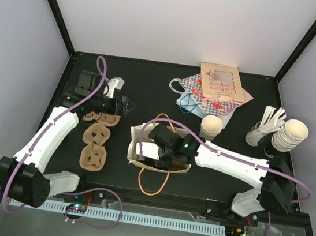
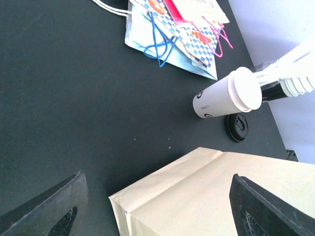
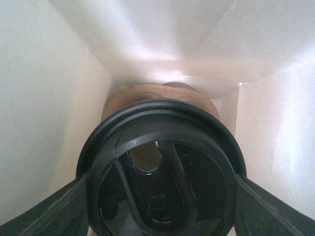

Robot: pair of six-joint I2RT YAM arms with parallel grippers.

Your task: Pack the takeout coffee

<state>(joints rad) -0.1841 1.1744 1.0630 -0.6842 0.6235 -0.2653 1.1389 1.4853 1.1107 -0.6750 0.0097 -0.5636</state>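
Right jaws tight on both sides of takeout coffee, inside bag; left jaws wide.

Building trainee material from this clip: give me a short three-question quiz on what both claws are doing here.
1. True or false: the right claw grips the takeout coffee inside the paper bag.
2. The left claw is: A open, holding nothing; B clamped shut; C inside the bag.
3. Fill in: the coffee's lid is coloured ____.
Key: 1 true; 2 A; 3 black.
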